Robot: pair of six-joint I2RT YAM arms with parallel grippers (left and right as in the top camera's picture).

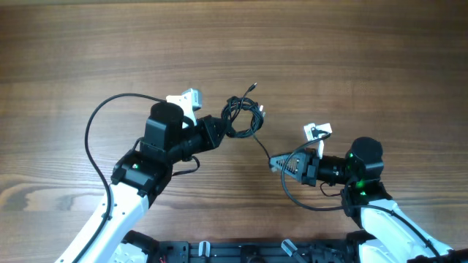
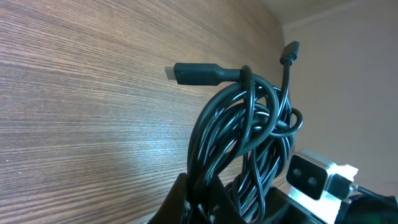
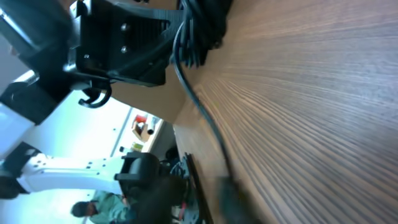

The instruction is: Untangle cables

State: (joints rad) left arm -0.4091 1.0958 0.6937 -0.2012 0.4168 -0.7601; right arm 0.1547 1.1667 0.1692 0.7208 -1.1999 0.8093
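Observation:
A tangled bundle of black cables [image 1: 245, 117] hangs above the table's middle. My left gripper [image 1: 219, 135] is shut on the bundle's left side. In the left wrist view the loops [image 2: 249, 130] rise from the closed fingers [image 2: 208, 205], with a thick plug [image 2: 193, 73] and a small connector [image 2: 290, 51] sticking out. One strand [image 1: 263, 146] runs from the bundle to my right gripper [image 1: 281, 163], which is partly open at its end. In the right wrist view that strand [image 3: 199, 106] leads up to the bundle [image 3: 205, 18]. The fingers [image 3: 230, 193] are blurred.
The wooden table [image 1: 329, 58] spreads bare behind and to both sides of the bundle. The arms' own black cables [image 1: 307, 204] loop at the left [image 1: 91, 131] and below the right wrist. The table's front edge [image 1: 241, 245] carries the arm mounts.

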